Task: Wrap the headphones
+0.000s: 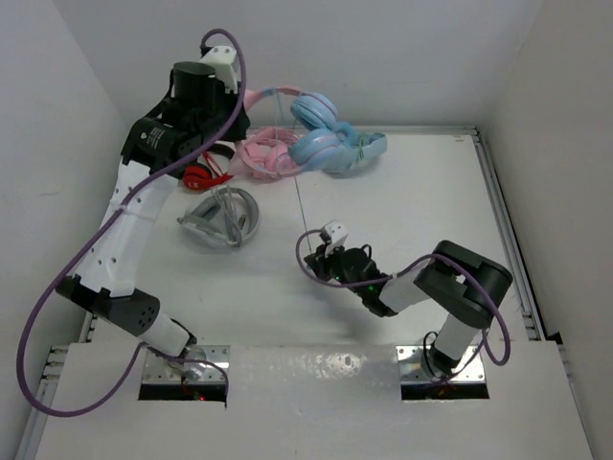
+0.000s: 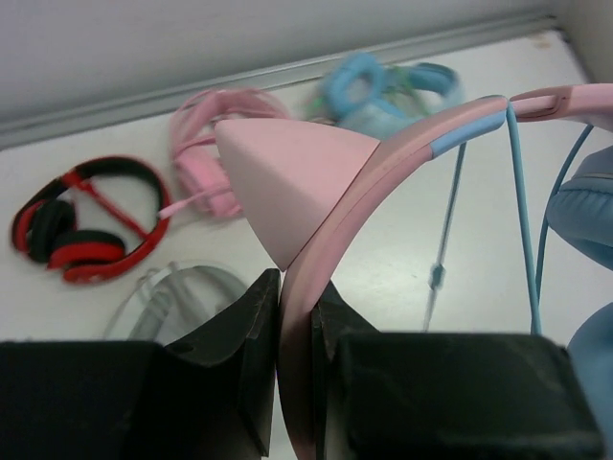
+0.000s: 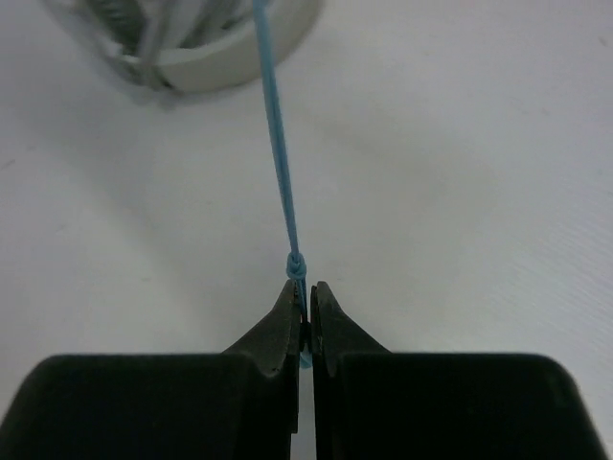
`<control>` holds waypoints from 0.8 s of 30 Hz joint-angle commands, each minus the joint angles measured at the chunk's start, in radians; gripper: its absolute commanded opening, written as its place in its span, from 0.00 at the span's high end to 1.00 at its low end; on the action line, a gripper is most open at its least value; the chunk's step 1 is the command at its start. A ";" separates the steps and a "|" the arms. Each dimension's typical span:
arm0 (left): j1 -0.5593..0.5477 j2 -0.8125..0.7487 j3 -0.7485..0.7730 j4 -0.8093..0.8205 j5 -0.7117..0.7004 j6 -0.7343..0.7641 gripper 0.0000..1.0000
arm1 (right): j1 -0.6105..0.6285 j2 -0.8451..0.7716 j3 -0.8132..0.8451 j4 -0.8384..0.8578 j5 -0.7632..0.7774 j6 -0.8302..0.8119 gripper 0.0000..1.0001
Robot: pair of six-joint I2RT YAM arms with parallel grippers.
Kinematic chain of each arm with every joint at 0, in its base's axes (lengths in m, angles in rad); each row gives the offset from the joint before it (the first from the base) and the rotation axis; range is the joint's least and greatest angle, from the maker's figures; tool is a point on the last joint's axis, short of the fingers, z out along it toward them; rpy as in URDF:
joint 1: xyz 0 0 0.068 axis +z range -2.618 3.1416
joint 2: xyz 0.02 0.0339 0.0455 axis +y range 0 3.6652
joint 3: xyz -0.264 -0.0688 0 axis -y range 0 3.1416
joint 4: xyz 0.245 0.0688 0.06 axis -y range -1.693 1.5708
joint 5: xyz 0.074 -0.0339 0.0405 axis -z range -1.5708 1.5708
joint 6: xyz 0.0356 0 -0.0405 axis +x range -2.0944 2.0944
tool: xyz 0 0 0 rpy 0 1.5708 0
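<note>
The headphones hang in the air at the back: pink cat-ear headband (image 1: 261, 95), light blue earcup (image 1: 314, 110). My left gripper (image 1: 237, 93), raised high, is shut on the headband (image 2: 383, 182) just below a pink cat ear (image 2: 287, 182); the jaws (image 2: 297, 285) pinch the band. The earcups (image 2: 586, 216) show at the right edge. The thin teal cable (image 1: 301, 201) runs down to my right gripper (image 1: 318, 255), low over the table. In the right wrist view that gripper (image 3: 304, 293) is shut on the cable (image 3: 278, 144) just behind a small knot.
On the table at the back lie an all-pink pair (image 1: 268, 155), an all-light-blue pair (image 1: 343, 149) and a red-and-black pair (image 1: 201, 176). A grey-white pair (image 1: 220, 218) lies left of the cable, also in the right wrist view (image 3: 192, 43). Walls enclose the table.
</note>
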 commanded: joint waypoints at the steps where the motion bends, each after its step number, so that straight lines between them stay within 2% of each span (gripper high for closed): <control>1: 0.078 0.001 0.082 0.218 0.014 -0.154 1.00 | 0.120 -0.018 -0.019 -0.010 0.112 -0.090 1.00; 5: 0.155 0.027 0.056 0.266 -0.003 -0.188 1.00 | 0.259 -0.009 0.079 -0.149 0.077 -0.150 1.00; 9: 0.192 0.038 -0.036 0.377 -0.147 -0.142 1.00 | 0.374 -0.023 0.180 -0.233 0.074 -0.252 1.00; 15: 0.226 0.124 -0.103 0.525 -0.342 -0.051 1.00 | 0.425 -0.089 0.202 -0.292 0.016 -0.268 1.00; 24: 0.247 0.264 -0.114 0.672 -0.466 0.116 1.00 | 0.464 -0.213 0.143 -0.338 0.057 -0.277 1.00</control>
